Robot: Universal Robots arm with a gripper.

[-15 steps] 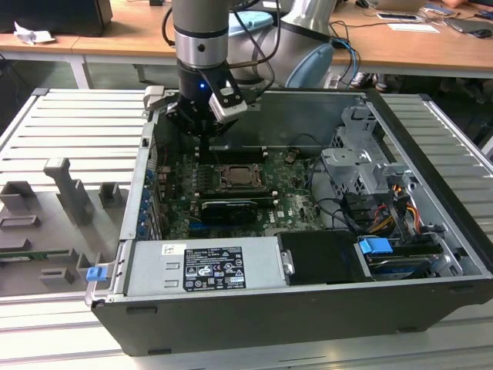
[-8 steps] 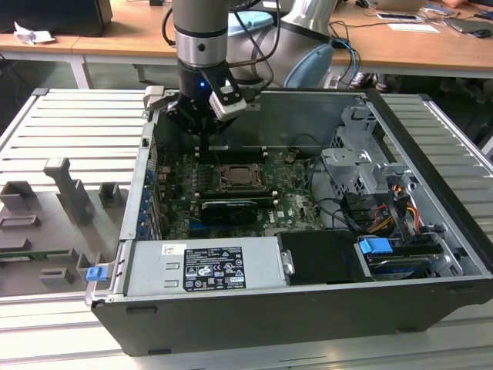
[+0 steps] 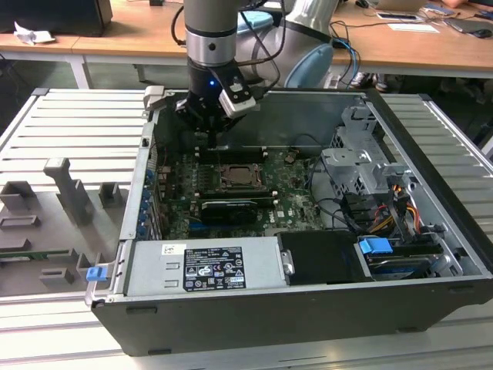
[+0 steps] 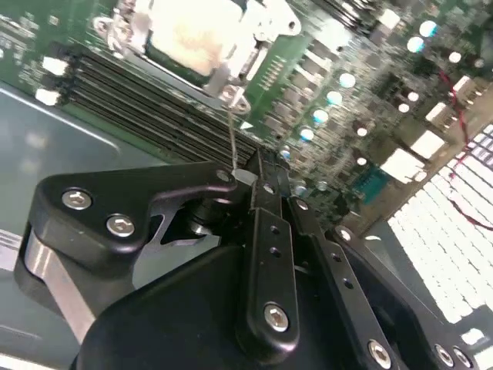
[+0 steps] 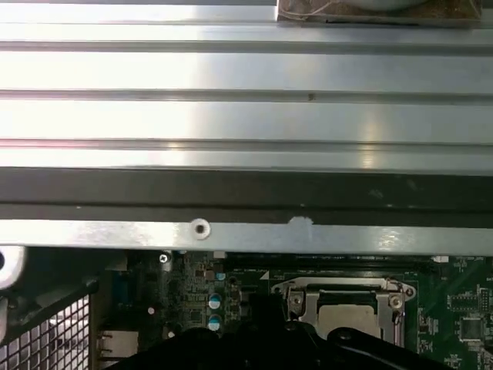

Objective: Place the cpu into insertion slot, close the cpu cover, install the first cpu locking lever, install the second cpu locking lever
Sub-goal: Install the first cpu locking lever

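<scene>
The insertion slot point(image 3: 235, 177) is sitting in the middle of the motherboard point(image 3: 291, 193) inside the open case point(image 3: 254, 320), with the power box point(image 3: 204, 266) in front of it and the drive cage point(image 3: 358, 166) on the exterior view's right. The cpu point(image 4: 192, 35) is lying in the slot, and the cpu cover point(image 5: 306, 307) is lying flat around its edges. The gripper point(image 3: 212, 135) is hanging just behind the slot, with a thin locking lever point(image 4: 233, 135) reaching from the slot's corner into its grip.

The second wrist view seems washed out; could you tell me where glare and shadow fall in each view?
Second wrist view: glare whitens the pale silver-grey cpu top and the white perforated grille. First wrist view: the ribbed silver metal surface glares. Exterior view: the green motherboard lies in shade.
</scene>
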